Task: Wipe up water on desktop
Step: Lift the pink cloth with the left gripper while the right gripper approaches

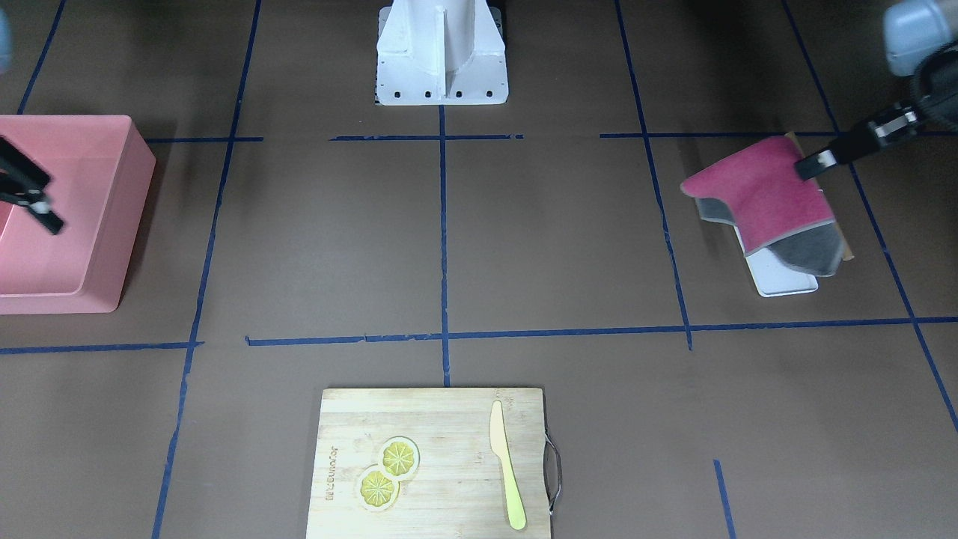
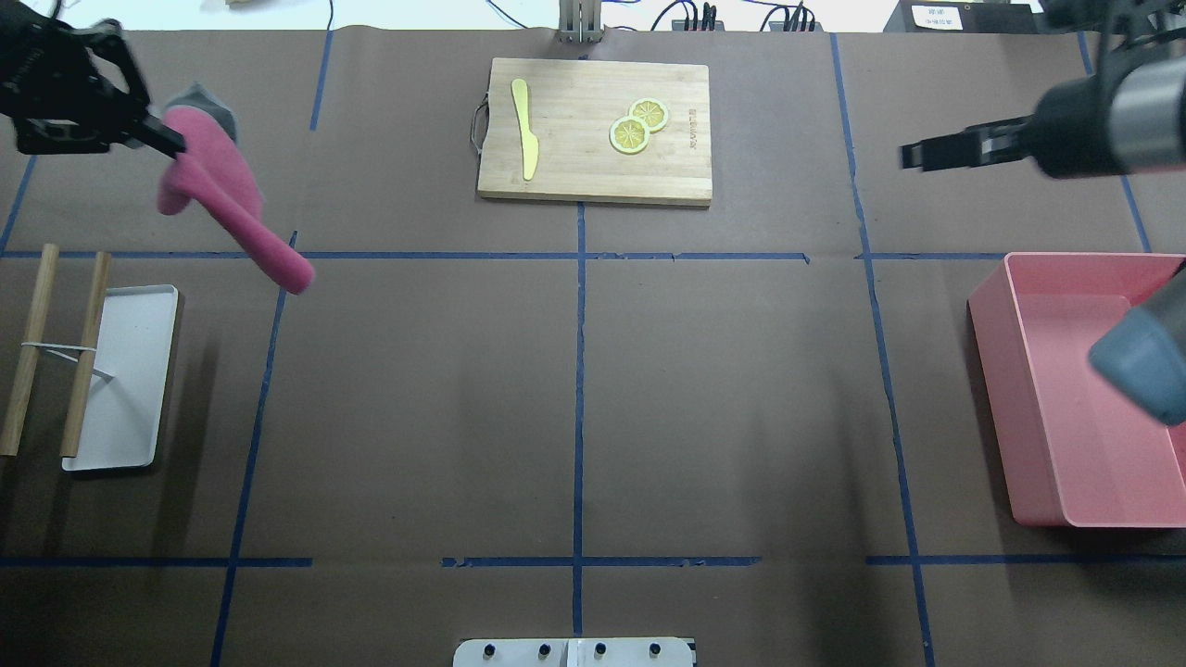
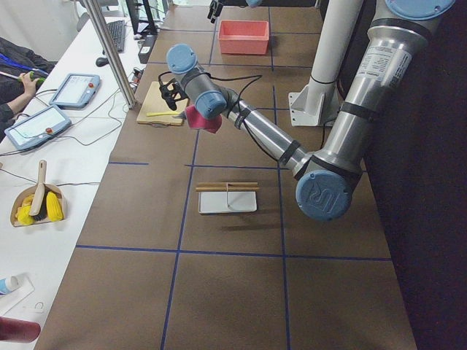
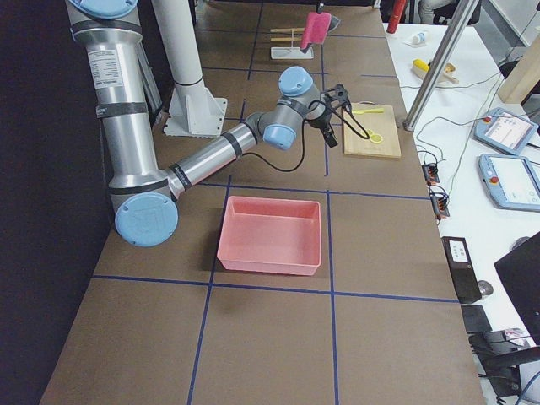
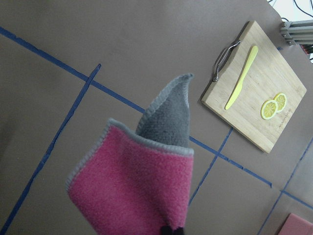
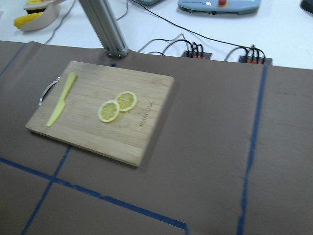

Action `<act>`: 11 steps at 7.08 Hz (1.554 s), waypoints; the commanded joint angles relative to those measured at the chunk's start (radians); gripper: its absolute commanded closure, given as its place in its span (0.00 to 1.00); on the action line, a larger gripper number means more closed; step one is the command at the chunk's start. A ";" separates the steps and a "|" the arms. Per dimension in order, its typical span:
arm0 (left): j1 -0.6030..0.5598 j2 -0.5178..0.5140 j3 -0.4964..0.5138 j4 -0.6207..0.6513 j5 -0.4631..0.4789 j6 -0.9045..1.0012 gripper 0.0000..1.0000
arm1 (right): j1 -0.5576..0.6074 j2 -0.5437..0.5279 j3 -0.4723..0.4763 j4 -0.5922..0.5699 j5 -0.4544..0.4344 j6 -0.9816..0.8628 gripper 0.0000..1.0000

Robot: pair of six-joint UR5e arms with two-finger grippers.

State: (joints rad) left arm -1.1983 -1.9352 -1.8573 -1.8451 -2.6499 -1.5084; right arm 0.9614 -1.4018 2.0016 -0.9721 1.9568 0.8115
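Observation:
The desktop [image 2: 723, 389] is brown with blue tape lines; no water shows on it in any view. My left gripper [image 2: 162, 139] is shut on a pink and grey cloth [image 2: 227, 204] and holds it in the air above the far left part of the desktop. The cloth hangs folded from the gripper in the left wrist view [image 5: 142, 181], and also shows in the front view [image 1: 763, 195], with the left gripper [image 1: 812, 163] at its upper edge. My right gripper [image 2: 913, 156] is open and empty, high over the far right, beyond the pink bin.
A bamboo cutting board [image 2: 593, 130] with two lemon slices [image 2: 637, 125] and a yellow knife [image 2: 526, 125] lies at the far middle. A pink bin [image 2: 1066, 389] stands at the right. A white tray [image 2: 125, 371] and a two-stick wooden rack [image 2: 32, 347] lie at the left.

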 commanded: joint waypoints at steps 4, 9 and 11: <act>0.325 -0.138 0.015 -0.224 0.382 -0.370 1.00 | -0.582 0.159 0.036 -0.058 -0.681 0.003 0.00; 0.443 -0.313 0.128 -0.221 0.455 -0.431 1.00 | -0.691 0.219 0.019 -0.083 -0.768 -0.126 0.00; 0.496 -0.350 0.144 -0.227 0.488 -0.489 1.00 | -0.695 0.225 0.008 -0.083 -0.771 -0.126 0.00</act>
State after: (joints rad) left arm -0.7295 -2.2620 -1.7216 -2.0715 -2.1820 -1.9761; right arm 0.2692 -1.1789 2.0141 -1.0553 1.1874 0.6868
